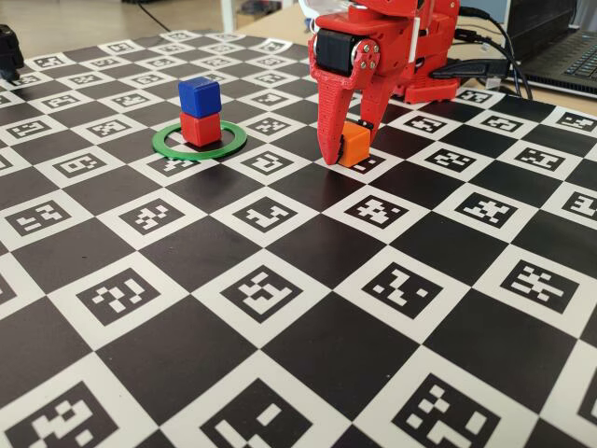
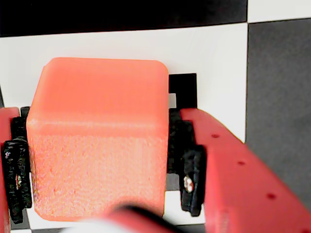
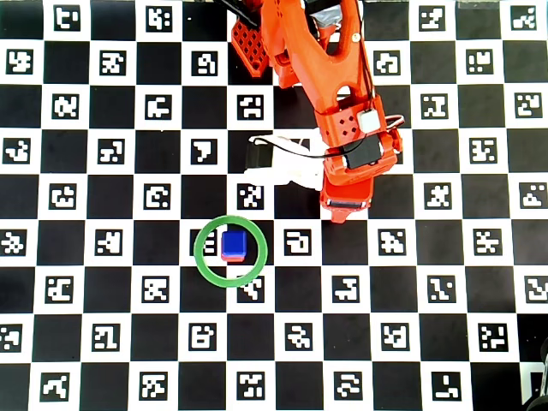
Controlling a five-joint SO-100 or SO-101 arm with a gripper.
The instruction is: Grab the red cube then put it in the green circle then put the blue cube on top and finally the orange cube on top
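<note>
In the fixed view the gripper (image 1: pixel 347 147) is clamping the orange cube (image 1: pixel 354 144) on the checkered board (image 1: pixel 308 308) right of the green circle (image 1: pixel 200 141), where the blue cube (image 1: pixel 200 96) is sitting on the red cube (image 1: pixel 201 128), while in the wrist view the fingers (image 2: pixel 233 165) are pressing both sides of the orange cube (image 2: pixel 99 131), and in the overhead view the arm (image 3: pixel 330 103) is hiding it, upper right of the ring.

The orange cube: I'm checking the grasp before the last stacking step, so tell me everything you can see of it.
The orange cube is a small, matte, bright-orange block with rounded edges and a grainy side face, plastic by its look. It sits upright on a white marker square of the checkered board, to the right of the green circle in the fixed view. The end effector is down around it: in the wrist view a red finger with a black pad lies against each side. The arm hides it from overhead.
</note>
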